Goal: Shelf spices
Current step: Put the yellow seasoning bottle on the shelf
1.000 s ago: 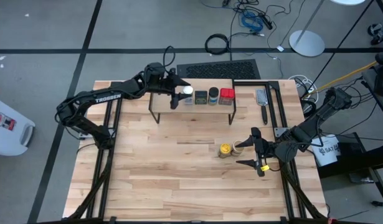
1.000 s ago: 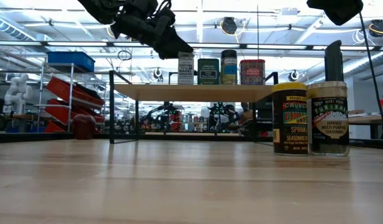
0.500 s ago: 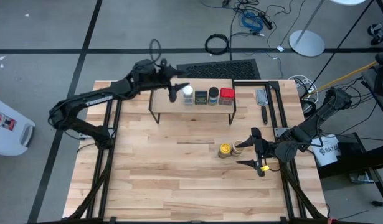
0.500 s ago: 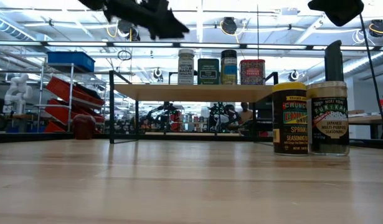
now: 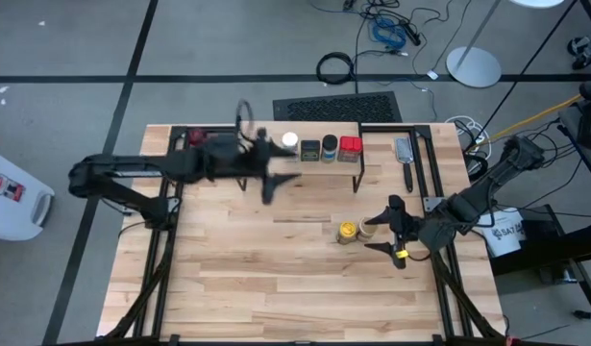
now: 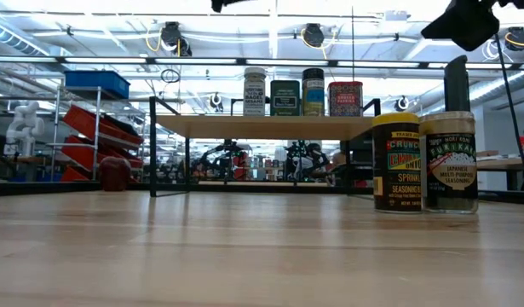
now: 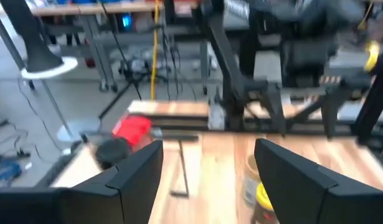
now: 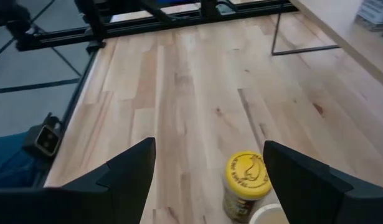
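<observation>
- Shelf (image 5: 249, 142) holds four spices in a row at its right end — white-capped jar (image 5: 290, 142), dark tin (image 5: 310, 149), dark jar (image 5: 330, 149), red square tin (image 5: 350, 147) — packed tight, which leaves plank free to the left.
- Yellow-topped jar (image 5: 347, 232) and tan-topped jar (image 5: 370, 229) stand touching on the worktop (image 5: 276, 279), not yet shelved.
- Right end effector (image 5: 389, 234) released, empty, held well above the height of the tan-topped jar — likely next pick.
- Left end effector (image 5: 281, 181) released, empty, over the worktop in front of the shelf.
</observation>
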